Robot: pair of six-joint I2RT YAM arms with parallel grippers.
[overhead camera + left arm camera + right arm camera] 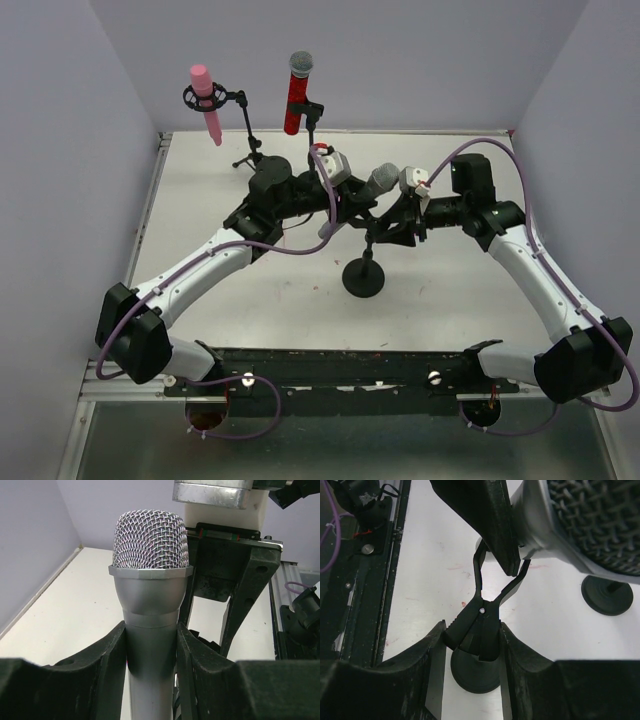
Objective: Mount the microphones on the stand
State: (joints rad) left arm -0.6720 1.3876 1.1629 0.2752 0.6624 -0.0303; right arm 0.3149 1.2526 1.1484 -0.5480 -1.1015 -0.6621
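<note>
The silver-grey microphone [150, 580] stands upright between my left gripper [150, 637] fingers, which are shut on its body just below the mesh head. In the top view it lies tilted [368, 188] over the round-based stand [363, 277] at mid-table. My right gripper [472, 630] is shut on the handles of the stand's black clip [479, 625], both fingers touching them. The clip's jaws gape around the microphone's body [535, 530]. The pink microphone [206, 102] and the red microphone [296, 95] sit in their own stands at the back.
The pink microphone's tripod stand [248, 150] and the red one's stand [312, 125] are at the table's back edge. A second round base [607, 595] lies just past the held microphone. The walls close the table at left, right and back.
</note>
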